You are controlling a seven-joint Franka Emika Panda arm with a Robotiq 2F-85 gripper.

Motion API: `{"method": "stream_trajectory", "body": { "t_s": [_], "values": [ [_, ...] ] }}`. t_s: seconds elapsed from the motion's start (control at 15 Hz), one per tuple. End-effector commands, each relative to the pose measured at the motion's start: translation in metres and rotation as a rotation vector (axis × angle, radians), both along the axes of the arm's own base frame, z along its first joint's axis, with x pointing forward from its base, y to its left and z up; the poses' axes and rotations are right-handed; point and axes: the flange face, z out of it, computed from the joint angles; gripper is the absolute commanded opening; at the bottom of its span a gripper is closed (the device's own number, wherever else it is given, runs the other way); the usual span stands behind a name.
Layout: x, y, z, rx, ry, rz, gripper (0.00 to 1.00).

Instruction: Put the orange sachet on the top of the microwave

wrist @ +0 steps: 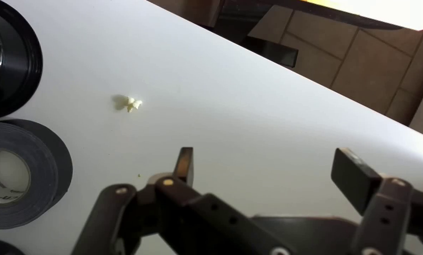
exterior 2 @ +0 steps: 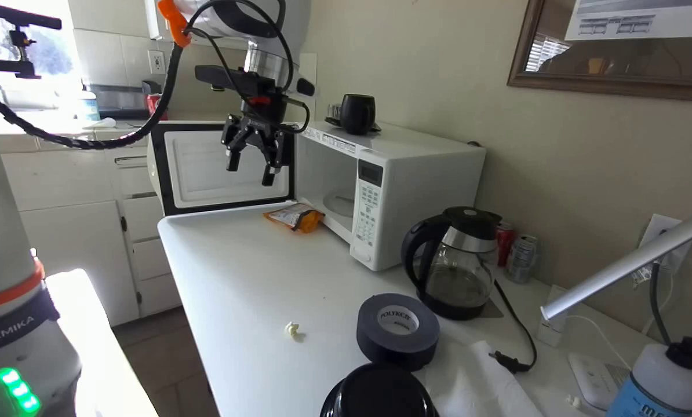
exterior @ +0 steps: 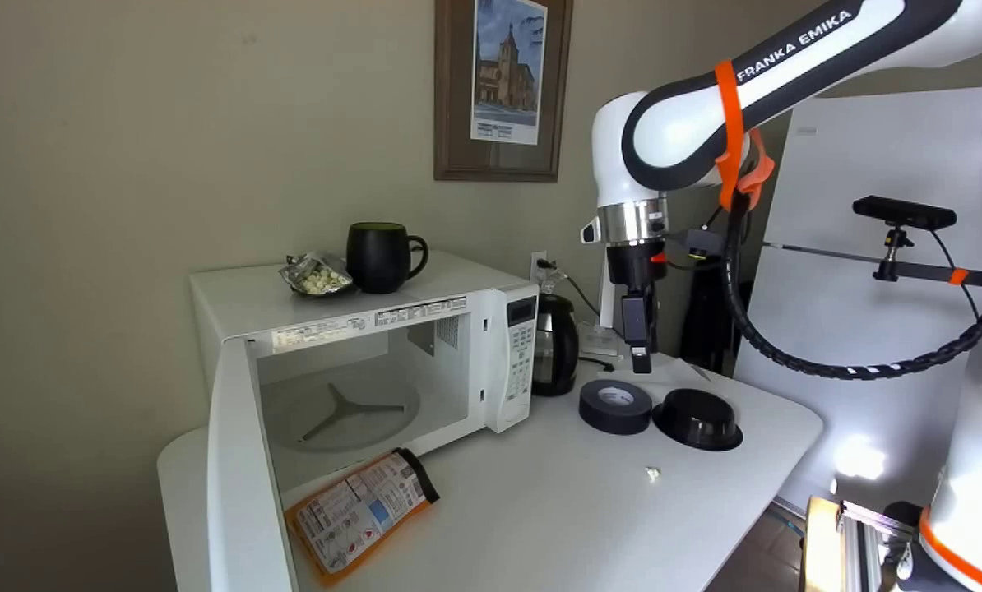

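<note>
The orange sachet (exterior: 368,514) lies on the table right in front of the open microwave, beside its swung-out door; it also shows in an exterior view (exterior 2: 295,217). I cannot tell whether it touches the microwave's lower edge. The white microwave (exterior: 437,275) has its door open and a bare turntable support inside; its side and control panel face an exterior view (exterior 2: 427,179). My gripper (exterior 2: 250,172) is open and empty, high above the table and apart from the sachet. In the wrist view the fingers (wrist: 263,166) are wide apart over the white tabletop; the sachet is out of view there.
A black mug (exterior: 380,256) and a foil packet (exterior: 318,275) stand on the microwave top. A kettle (exterior 2: 459,266), a grey tape roll (exterior 2: 398,327), a black bowl (exterior: 698,419) and a popcorn piece (wrist: 130,103) are on the table. The open door (exterior: 244,469) stands out leftward in an exterior view.
</note>
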Motion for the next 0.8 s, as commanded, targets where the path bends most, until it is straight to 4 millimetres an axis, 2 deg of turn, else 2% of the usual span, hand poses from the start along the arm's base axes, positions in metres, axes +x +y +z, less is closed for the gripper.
{"method": "stream_trajectory", "body": {
  "t_s": [0.0, 0.47, 0.6, 0.73],
  "values": [
    [0.0, 0.0, 0.0, 0.0, 0.0, 0.0, 1.0],
    [0.0, 0.0, 0.0, 0.0, 0.0, 0.0, 1.0],
    [0.008, 0.003, -0.004, -0.004, -0.043, -0.042, 1.0],
    [0.017, 0.01, -0.017, 0.035, -0.084, -0.064, 1.0]
  ]
}}
